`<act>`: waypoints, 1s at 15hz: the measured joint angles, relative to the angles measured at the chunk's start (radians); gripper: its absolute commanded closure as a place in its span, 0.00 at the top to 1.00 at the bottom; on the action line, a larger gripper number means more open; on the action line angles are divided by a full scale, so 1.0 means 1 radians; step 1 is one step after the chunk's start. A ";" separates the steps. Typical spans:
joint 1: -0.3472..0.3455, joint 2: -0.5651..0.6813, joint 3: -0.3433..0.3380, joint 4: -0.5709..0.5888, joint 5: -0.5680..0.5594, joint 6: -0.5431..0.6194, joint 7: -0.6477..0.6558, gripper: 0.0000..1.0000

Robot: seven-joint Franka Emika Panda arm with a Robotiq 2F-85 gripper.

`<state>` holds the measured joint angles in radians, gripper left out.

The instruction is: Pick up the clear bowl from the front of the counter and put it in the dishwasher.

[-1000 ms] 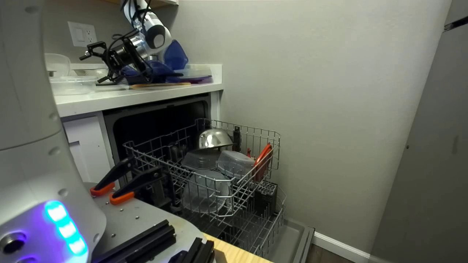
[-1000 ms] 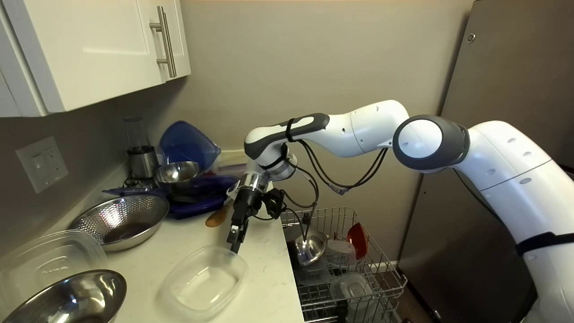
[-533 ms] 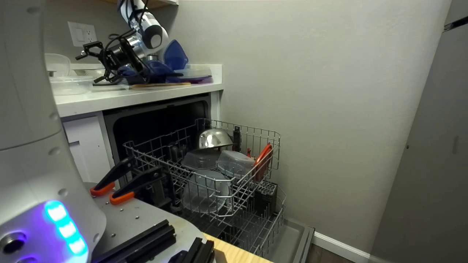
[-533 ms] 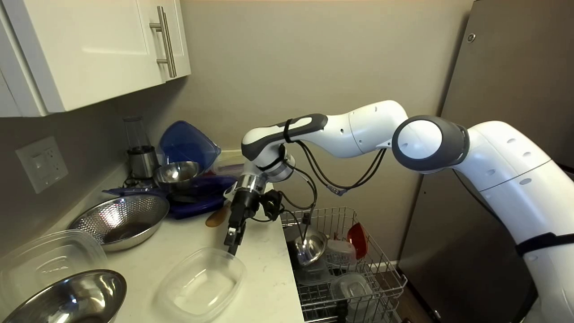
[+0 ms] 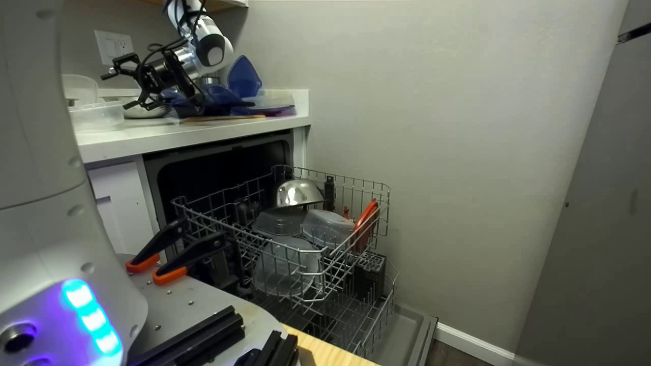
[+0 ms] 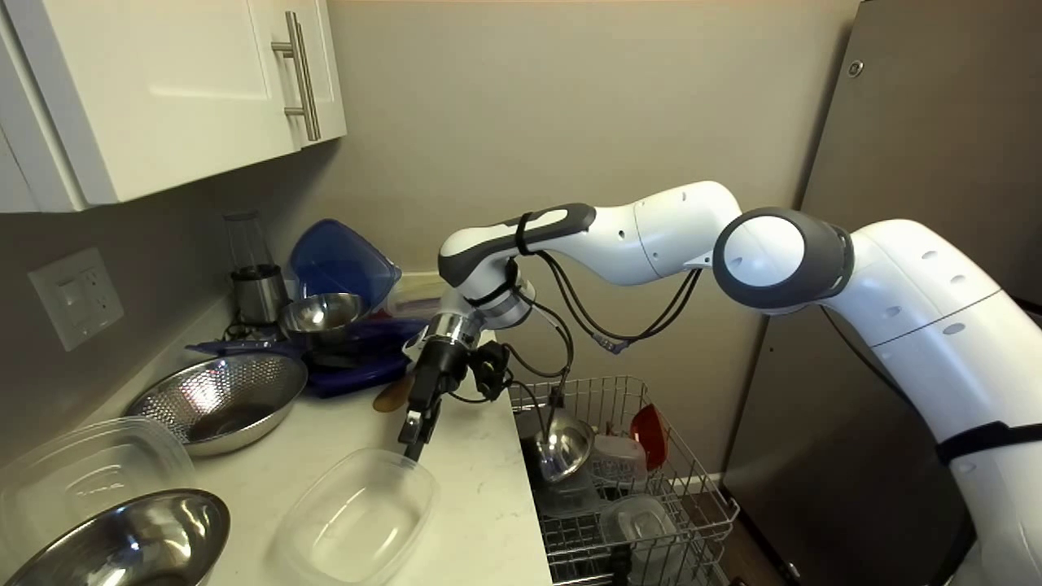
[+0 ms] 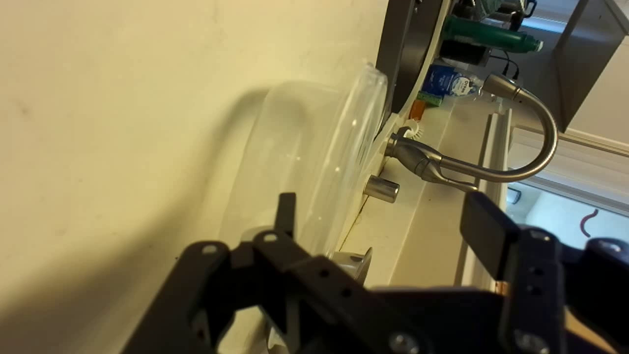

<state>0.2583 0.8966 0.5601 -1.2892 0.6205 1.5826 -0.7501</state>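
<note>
The clear bowl (image 6: 358, 521) stands upright at the front of the white counter (image 6: 488, 513); it also shows in an exterior view (image 5: 96, 118), partly behind the arm's base, its rim sloping slightly. My gripper (image 6: 413, 443) is open at the bowl's far rim; it also shows in an exterior view (image 5: 116, 91). In the wrist view, the fingers of my gripper (image 7: 381, 204) are wide apart with the bowl's rim between them; one finger overlaps the bowl's side (image 7: 295, 142), the other is above its rim. The dishwasher (image 5: 224, 165) is open, with its upper rack (image 5: 356, 180) pulled out.
A steel colander (image 6: 220, 399), a steel bowl (image 6: 130, 537) and a clear lid (image 6: 89, 480) stand beside the bowl. Blue dishware (image 6: 342, 260) and a wooden spoon (image 6: 395, 395) lie farther along. The rack holds an upturned steel bowl (image 5: 300, 193), clear containers (image 5: 287, 269) and a red dish (image 5: 366, 221).
My gripper has moved a short way along the counter and slightly up. The clear bowl has shifted the same way, and its rim has gone from level to slightly sloping.
</note>
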 measured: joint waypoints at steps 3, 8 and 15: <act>0.001 0.000 -0.002 0.000 -0.001 0.003 0.000 0.36; 0.018 -0.008 -0.025 0.000 -0.046 0.027 0.004 0.05; 0.044 -0.019 -0.047 0.000 -0.085 0.055 0.014 0.04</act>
<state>0.3027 0.8781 0.5132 -1.2895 0.5357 1.6379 -0.7358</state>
